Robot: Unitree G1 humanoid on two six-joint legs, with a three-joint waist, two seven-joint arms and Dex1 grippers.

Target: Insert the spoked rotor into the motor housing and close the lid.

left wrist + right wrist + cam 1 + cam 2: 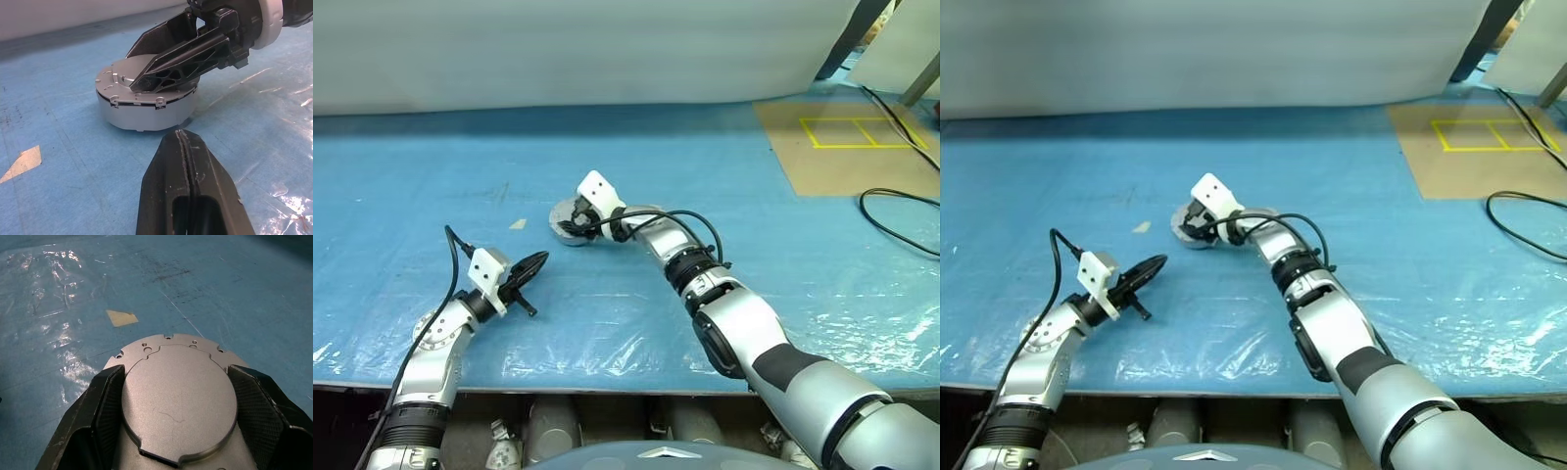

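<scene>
A blue plastic-covered sheet point(607, 147) lay across the work surface, a white backdrop point(558, 49) at twelve o'clock, brown board with yellow tape point(852, 137) and black cable point(901, 220) toward two o'clock.

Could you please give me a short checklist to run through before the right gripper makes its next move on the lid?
1. Lid lies smooth face up on the motor housing: ok.
2. Lid fully seated: cannot tell; a dark gap shows under its rim.
3. Right gripper fingers straddle the lid: ok.
4. Left gripper shut, apart from the housing: ok.
5. Spoked rotor inside the housing: cannot tell, lid covers it.
</scene>
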